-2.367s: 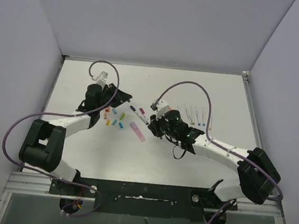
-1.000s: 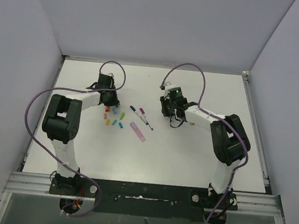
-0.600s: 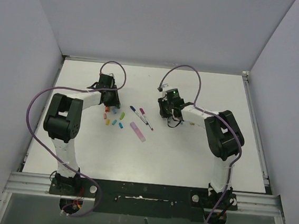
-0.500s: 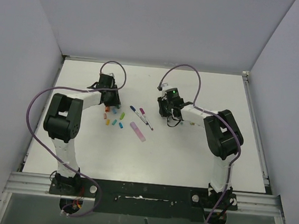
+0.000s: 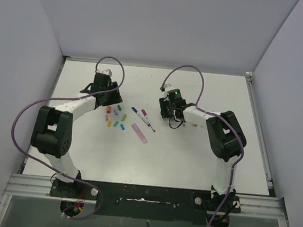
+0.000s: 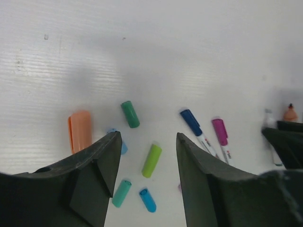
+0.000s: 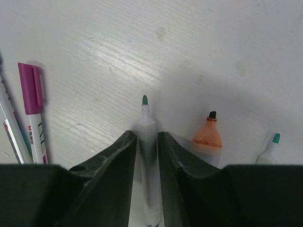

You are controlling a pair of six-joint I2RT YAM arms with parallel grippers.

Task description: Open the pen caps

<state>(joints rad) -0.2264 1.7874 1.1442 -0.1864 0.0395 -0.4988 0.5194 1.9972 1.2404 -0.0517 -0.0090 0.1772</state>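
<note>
Your right gripper (image 7: 147,138) is opening around the bare barrel of a green-tipped pen (image 7: 146,124), letting it go on the table. That pen is already uncapped, with its nib pointing to 12 o'clock. The barrel is smooth and round and the fingers are releasing it. If you lift or swing too soon, I'd expect the pen to roll between the fingers, slip out, or drag its nib across the table (image 7: 199,42). An orange-tipped pen (image 7: 207,135) lies just beside it at 3 o'clock, and a sideways shift could knock that one. At 9 o'clock the magenta-capped pen (image 7: 31,89) wears its cap, as does the blue-capped pen (image 6: 191,122) next to it. Those two and the thick pink marker look like the work left. Your left gripper (image 6: 147,139) hangs wide open over the loose caps (image 6: 130,114), holding nothing. Descend carelessly and its fingers would scatter them.
</note>
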